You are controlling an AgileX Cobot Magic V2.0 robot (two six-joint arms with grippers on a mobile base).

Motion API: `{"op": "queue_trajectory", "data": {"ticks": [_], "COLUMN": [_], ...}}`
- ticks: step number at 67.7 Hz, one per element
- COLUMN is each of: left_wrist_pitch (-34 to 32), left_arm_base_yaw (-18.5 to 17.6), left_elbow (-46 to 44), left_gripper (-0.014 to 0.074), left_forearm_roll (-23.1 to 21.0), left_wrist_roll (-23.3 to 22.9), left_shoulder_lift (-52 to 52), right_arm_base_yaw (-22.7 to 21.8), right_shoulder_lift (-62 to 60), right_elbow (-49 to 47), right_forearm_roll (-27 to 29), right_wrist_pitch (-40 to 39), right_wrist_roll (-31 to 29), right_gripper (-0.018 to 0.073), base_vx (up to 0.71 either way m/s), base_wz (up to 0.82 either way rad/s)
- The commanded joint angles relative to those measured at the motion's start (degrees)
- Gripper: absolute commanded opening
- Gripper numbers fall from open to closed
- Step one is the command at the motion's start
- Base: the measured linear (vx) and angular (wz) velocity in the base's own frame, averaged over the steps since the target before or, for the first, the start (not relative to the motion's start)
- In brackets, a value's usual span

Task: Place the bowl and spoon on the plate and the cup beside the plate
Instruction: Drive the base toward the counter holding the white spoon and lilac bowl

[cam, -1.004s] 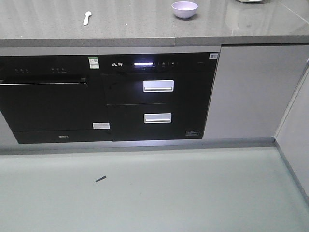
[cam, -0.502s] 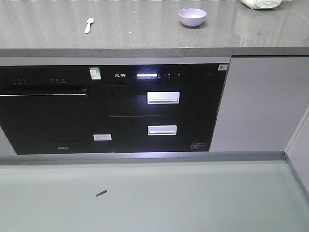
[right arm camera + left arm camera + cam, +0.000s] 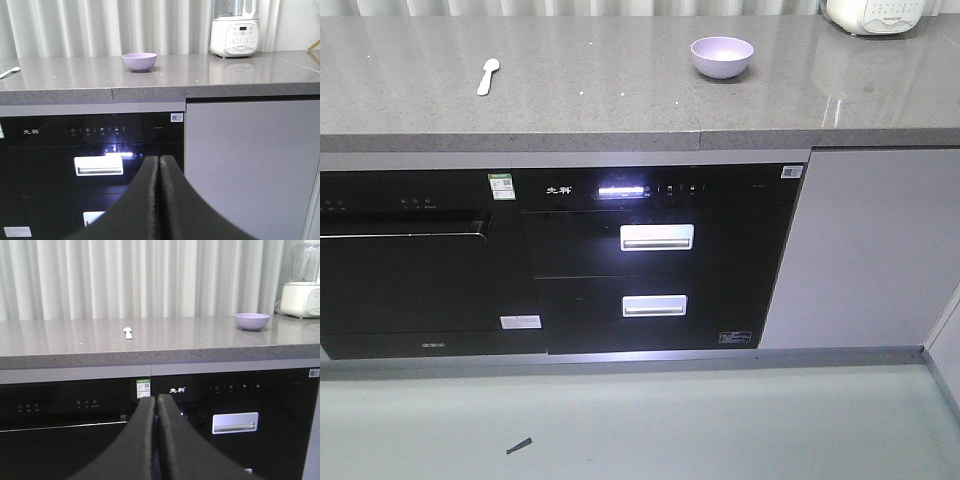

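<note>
A lilac bowl (image 3: 722,56) stands upright on the grey countertop (image 3: 620,90), right of centre; it also shows as the bowl (image 3: 252,321) in the left wrist view and the bowl (image 3: 139,61) in the right wrist view. A pale spoon (image 3: 487,76) lies on the counter to the left, seen too as the spoon (image 3: 128,333) and at the edge as the spoon (image 3: 9,72). The plate and the cup are out of view. My left gripper (image 3: 156,399) and right gripper (image 3: 159,158) are both shut and hold nothing, above counter height.
A white kitchen appliance (image 3: 234,30) stands at the counter's back right. Under the counter are a black dishwasher (image 3: 410,260), a black drawer unit (image 3: 655,260) with two lit handles, and a grey cabinet door (image 3: 870,245). A small dark scrap (image 3: 520,445) lies on the floor.
The front view has shifted: the counter and cabinets sit lower and nearer in frame, showing more countertop, curtain and the white appliance. Bowl and spoon stay in place on the counter.
</note>
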Motion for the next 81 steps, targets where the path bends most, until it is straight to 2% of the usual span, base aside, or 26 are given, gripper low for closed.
{"op": "queue_trajectory", "data": {"ticks": [1,81], "left_wrist_pitch": [-4.6,-4.6], "left_arm_base_yaw": [-0.3,-0.3], "left_elbow": [-1.0,-1.0], "left_gripper": [-0.0006,-0.0006], "left_forearm_roll": [0.0,0.0], "left_wrist_roll": [-0.7,-0.7], "left_shoulder_lift": [-0.8,-0.8], "right_arm_base_yaw": [-0.2,-0.2], "right_shoulder_lift": [-0.4,-0.4], "right_elbow": [0.4,0.4], "right_forearm_roll": [-0.2,-0.2], "right_wrist_pitch": [-4.1,-4.1], "right_wrist_roll": [-0.4,-0.4], "right_gripper": [-0.0011,-0.0011], "base_vx": [0.19,0.18], "base_wz": [-0.05,-0.04]}}
